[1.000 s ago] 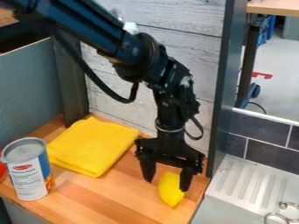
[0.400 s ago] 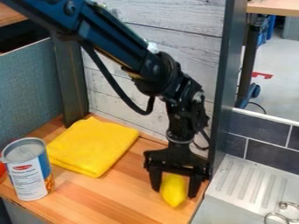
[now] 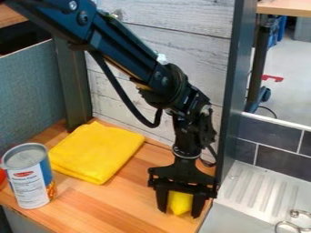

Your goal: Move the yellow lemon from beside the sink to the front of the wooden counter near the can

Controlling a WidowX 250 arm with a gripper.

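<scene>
Tool (image 3: pixel 180 210) spread, one finger on either side of the yellow lemon (image 3: pixel 180 201); cannot tell whether they touch it. Lemon lies on counter (image 3: pixel 112 202), directly between fingers, long axis roughly across the finger-to-finger line.

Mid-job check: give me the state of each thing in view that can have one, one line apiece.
Hand: open, pointing down, its fingers on either side of the yellow object; whether they touch it, I cannot tell.
Yellow object: on the wooden counter, between the fingers.
Yellow cloth: folded, lying flat.
Can: upright; whether its top is sealed, I cannot tell.
</scene>
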